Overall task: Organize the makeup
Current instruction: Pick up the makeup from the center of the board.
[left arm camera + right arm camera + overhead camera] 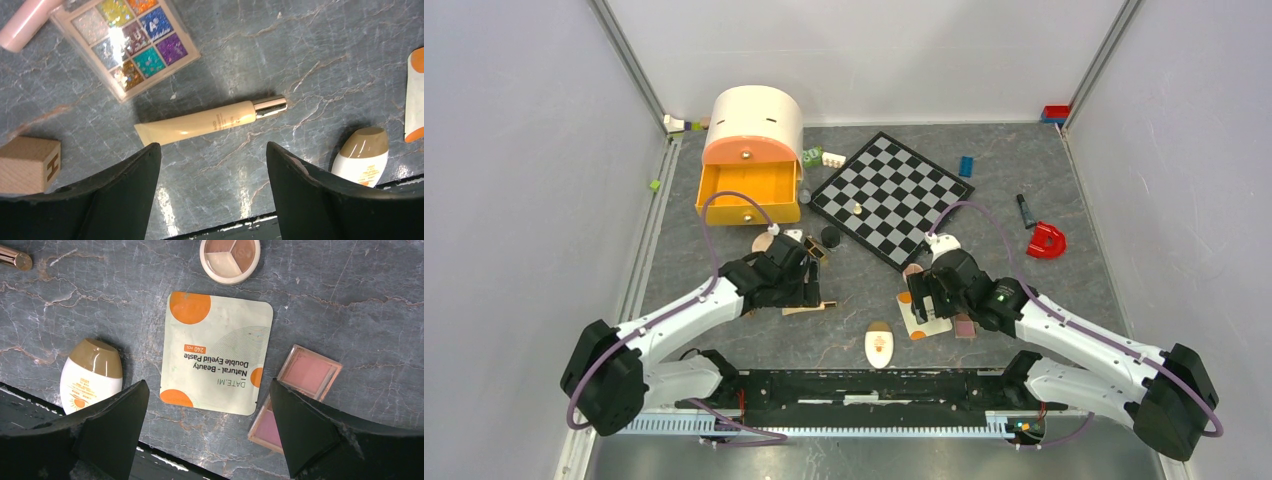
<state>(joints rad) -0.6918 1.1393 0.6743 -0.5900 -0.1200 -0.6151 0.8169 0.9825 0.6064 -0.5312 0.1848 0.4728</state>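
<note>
On the left of the grey, marble-looking table stands a round-topped orange box with its drawer open. Just in front of it, the left gripper hangs over the table. Its two black fingers are spread wide with nothing between them.

Its own camera shows things the top view hides under the arm:
- a square wooden block with an H on it
- a glittery eyeshadow palette in many colours
- a long, smooth cream tube with a gold cap, lying flat just past the fingertips

In the middle, by the near edge, lies a smooth cream oval bottle with a tan cap.

Next, the right gripper is wide open too and holds nothing. It sits over a flat white sachet with orange dots. Its camera shows a round compact with three colour wedges beyond the sachet. An oblong pink and purple-pink blush palette lies partly under the right finger.

Only the top view shows the black-and-grey chessboard at the back and a red curved piece far right.
</note>
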